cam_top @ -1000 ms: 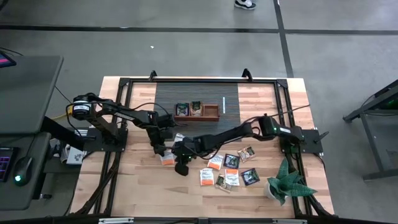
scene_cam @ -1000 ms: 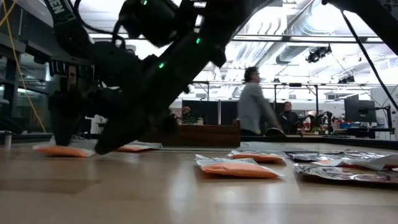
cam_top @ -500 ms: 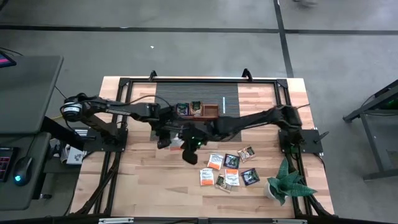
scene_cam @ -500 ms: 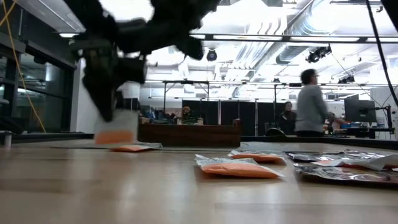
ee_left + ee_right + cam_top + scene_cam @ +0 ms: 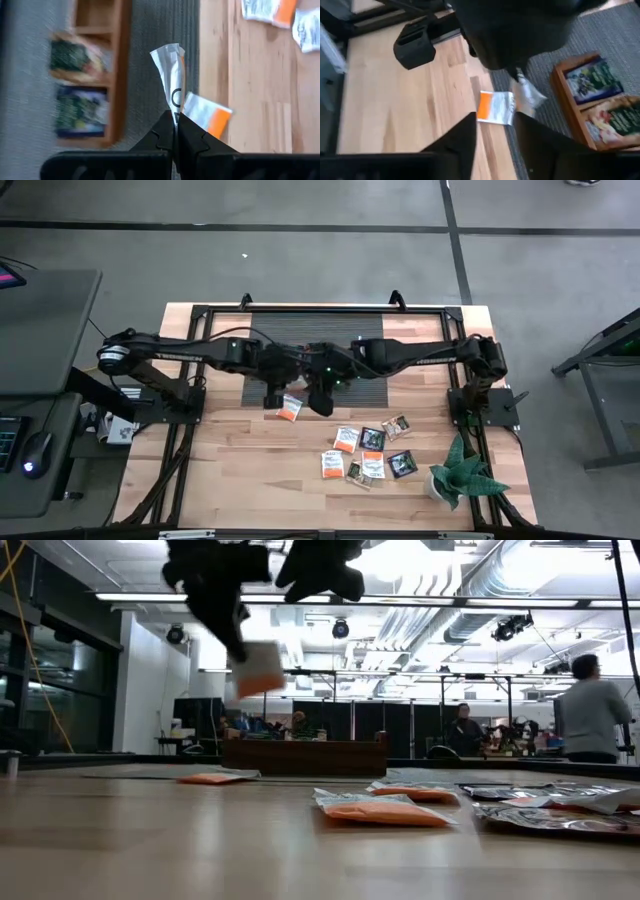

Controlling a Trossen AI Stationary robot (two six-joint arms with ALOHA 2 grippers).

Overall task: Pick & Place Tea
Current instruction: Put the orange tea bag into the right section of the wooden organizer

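The left arm's fingers (image 5: 174,131) are pressed together on the lower edge of an orange-and-white sachet (image 5: 171,75), which stands up edgewise from the pinch, lifted clear of the bench. From above, the left gripper (image 5: 272,392) hangs over the front edge of the grey mat (image 5: 270,330), just beside the wooden tray (image 5: 117,75). The right arm's fingers (image 5: 460,135) stand apart with nothing between them; the right gripper (image 5: 322,398) hovers just beside the left one, over the same mat edge.

Below and between the two grippers a second orange-and-white sachet (image 5: 291,408) lies flat on the bare wood of the bench (image 5: 220,470), right at the mat's front edge. The tray sits on the mat toward the bench's rear edge, with dark sachets (image 5: 75,80) already in two of its compartments and one end compartment bare.

The remaining loose sachets (image 5: 365,455), orange-and-white and dark mixed, lie scattered toward the front right corner of the bench, near a small potted plant (image 5: 458,472).
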